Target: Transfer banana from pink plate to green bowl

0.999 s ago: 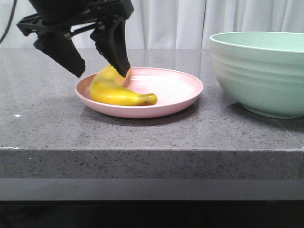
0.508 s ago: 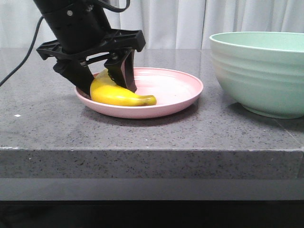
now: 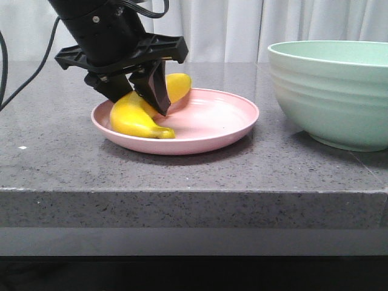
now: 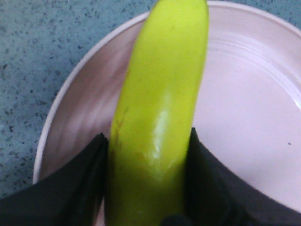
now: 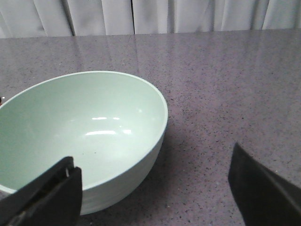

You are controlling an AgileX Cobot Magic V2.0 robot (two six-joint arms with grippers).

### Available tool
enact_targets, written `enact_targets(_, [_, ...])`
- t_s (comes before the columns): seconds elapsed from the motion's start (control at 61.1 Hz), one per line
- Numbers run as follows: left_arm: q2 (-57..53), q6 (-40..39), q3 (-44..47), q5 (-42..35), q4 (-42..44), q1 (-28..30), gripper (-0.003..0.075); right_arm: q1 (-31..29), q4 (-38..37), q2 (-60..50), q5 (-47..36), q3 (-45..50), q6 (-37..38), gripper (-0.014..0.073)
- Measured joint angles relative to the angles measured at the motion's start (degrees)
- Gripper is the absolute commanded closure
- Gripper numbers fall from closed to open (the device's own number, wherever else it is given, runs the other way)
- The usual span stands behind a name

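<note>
- Left gripper point(image 3: 138, 104): dark fingers point(image 4: 70, 188) pressed against both sides of the banana point(image 3: 136, 115), clamped on its middle.
- In the left wrist view the banana point(image 4: 160, 117) runs straight out from between the fingers, glossy yellow.
- The banana sits low in the pink plate point(image 3: 212, 124); one end pokes up behind the gripper, the other points down toward the plate's floor near the front rim.
- The plate rests on the grey speckled countertop point(image 3: 182, 176), left of the green bowl point(image 3: 333, 91).
- Right gripper point(image 5: 155, 188): fingers spread wide, nothing between them, above the countertop just beside the green bowl point(image 5: 84, 136).
- Pale curtains point(image 3: 242, 24) hang behind the countertop.
</note>
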Motion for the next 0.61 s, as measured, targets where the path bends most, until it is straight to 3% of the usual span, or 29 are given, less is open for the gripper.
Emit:
enact_targets(0.115, [-0.34,0.0,-0.65,-0.2,0.12,0.0,0.0657,0.0,2.51,0.09,0.87,-0.36,0.0,-0.0048])
enact_targets(0.295, [-4.7,0.0,-0.75,-0.48,0.45,-1.31,0.066,0.0,13.04,2.99,4.76,-2.39,0.0,-0.0048])
enact_targets(0.459, [-11.95,0.1,-0.45,0.9,0.55,-6.8,0.066,3.8,31.15,9.33,5.11,-4.96,-1.95,-0.0048])
enact_targets(0.606, [-16.3,0.45,0.83,1.64,0.55,-10.97,0.066,9.76,49.15,15.18,3.7,-5.55,-11.54,-0.0048])
